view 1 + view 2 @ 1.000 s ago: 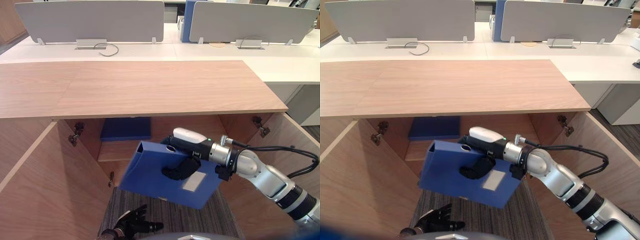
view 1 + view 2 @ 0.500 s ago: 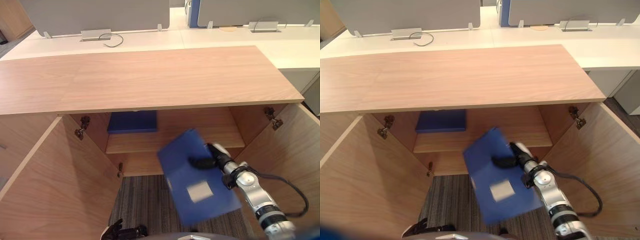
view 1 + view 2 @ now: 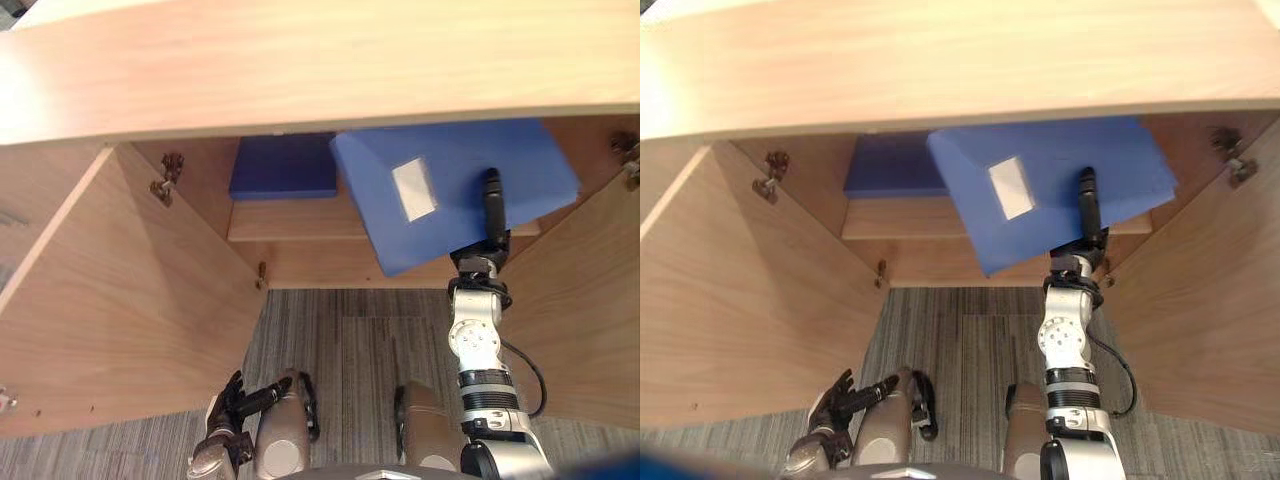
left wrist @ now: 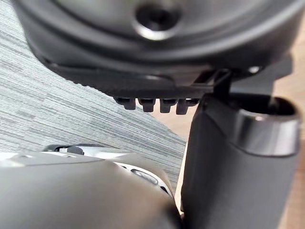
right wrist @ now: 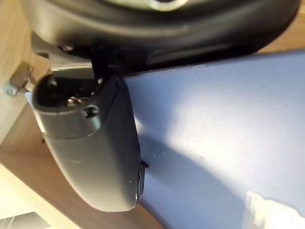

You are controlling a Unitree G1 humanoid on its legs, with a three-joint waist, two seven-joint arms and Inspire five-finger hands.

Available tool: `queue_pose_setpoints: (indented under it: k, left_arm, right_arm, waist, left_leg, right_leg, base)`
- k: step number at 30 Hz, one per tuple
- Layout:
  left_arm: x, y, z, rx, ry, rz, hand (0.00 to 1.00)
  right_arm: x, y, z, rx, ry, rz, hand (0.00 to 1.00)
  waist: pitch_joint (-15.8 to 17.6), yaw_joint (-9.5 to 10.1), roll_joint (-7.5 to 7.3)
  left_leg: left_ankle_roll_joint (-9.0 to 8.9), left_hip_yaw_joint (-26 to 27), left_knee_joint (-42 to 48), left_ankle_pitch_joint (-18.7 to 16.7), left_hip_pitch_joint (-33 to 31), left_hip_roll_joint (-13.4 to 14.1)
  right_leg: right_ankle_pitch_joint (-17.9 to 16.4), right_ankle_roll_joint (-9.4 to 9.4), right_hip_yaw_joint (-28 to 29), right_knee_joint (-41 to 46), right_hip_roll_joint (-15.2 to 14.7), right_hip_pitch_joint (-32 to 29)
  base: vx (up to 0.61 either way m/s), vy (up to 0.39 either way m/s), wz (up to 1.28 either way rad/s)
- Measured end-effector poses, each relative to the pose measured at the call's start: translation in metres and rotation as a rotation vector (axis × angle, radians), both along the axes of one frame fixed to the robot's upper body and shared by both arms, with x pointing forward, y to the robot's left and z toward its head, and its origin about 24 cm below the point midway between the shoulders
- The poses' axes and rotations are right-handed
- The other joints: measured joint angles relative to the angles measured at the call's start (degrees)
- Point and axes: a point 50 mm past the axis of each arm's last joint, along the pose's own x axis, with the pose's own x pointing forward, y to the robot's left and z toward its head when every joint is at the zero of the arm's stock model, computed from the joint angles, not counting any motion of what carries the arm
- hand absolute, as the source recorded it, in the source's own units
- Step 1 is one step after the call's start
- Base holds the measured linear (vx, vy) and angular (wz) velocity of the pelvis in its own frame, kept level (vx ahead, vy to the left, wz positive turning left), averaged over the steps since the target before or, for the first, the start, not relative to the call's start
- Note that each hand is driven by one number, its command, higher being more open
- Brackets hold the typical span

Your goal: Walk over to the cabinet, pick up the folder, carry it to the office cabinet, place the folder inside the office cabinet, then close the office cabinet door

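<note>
1. The office cabinet [image 3: 300,60] stands open, with its left door [image 3: 120,290] and right door [image 3: 590,310] both swung out over the grey carpet [image 3: 350,340].
2. The blue folder [image 3: 450,185] lies flat-faced and slightly skewed in the cabinet's mouth. Most of it is over the inner shelf [image 3: 290,222] and under the top board, and its near corner juts out past the shelf's front edge.
3. A white label [image 3: 414,189] shows on the folder's upper face.
4. The right hand [image 3: 491,205] reaches in from below on a straight arm. Its dark thumb is laid along the folder's top face near the right end and presses down on it. The fingers go underneath, so I cannot see them, but the folder is pinched at that edge.
5. From the right wrist, the thumb [image 5: 90,152] sits directly on the blue surface.
6. A darker blue file [image 3: 283,165] lies flat at the back left of the shelf, just beside the folder.
7. The left hand [image 3: 228,405] hangs low near the carpet, holding nothing, with its fingers loosely spread.
</note>
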Motion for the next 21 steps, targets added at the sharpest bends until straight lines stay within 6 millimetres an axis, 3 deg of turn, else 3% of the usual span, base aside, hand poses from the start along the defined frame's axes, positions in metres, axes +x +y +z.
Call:
queue_pose_setpoints:
  k: [2,7,11,12,21]
  left_arm:
    - [0.010,0.001,0.008,-0.002,-0.062,0.013,1.00]
    - [0.020,0.001,0.018,-0.010,-0.134,0.010,1.00]
    - [0.025,-0.001,0.023,-0.026,-0.172,-0.002,1.00]
    - [0.029,-0.003,0.026,-0.039,-0.192,-0.010,1.00]
    - [0.047,-0.019,0.045,-0.079,-0.306,-0.084,1.00]
  right_arm:
    - [0.010,-0.002,0.025,0.015,-0.078,-0.017,0.00]
    - [0.019,-0.017,0.062,-0.009,-0.170,-0.051,0.00]
    - [0.034,-0.034,0.090,-0.039,-0.194,-0.075,0.00]
    - [0.045,-0.044,0.108,-0.020,-0.196,-0.097,0.00]
    - [0.062,-0.084,0.180,0.131,-0.235,-0.123,0.00]
  waist:
    - [1.66,0.31,-0.06]
    - [3.02,0.75,0.19]
    - [3.22,0.90,0.59]
    - [3.32,1.32,0.82]
    - [4.84,4.44,3.03]
  left_leg:
    - [0.76,-0.09,6.33,-2.20,-4.41,0.56]
    - [1.27,-0.88,13.52,-4.84,-10.21,0.84]
    - [1.36,-2.16,15.43,-4.81,-14.04,0.17]
    - [1.60,-2.63,16.09,-4.61,-15.86,-0.05]
    - [1.82,-5.43,19.92,-4.38,-24.20,-2.00]
  right_leg:
    - [-1.39,0.98,1.64,6.91,-0.17,-5.42]
    - [-4.19,1.65,2.32,13.60,-0.85,-11.02]
    - [-4.45,1.74,1.66,15.40,-1.62,-13.99]
    - [-4.34,1.56,1.36,16.07,-1.84,-15.45]
    - [-6.02,1.75,-0.38,20.90,-4.00,-21.94]
  base:
    - [-0.09,0.080,-0.20]
    - [-0.10,0.072,-0.01]
    - [-0.06,0.059,0.16]
    - [-0.02,0.046,0.11]
    - [0.01,0.010,0.18]
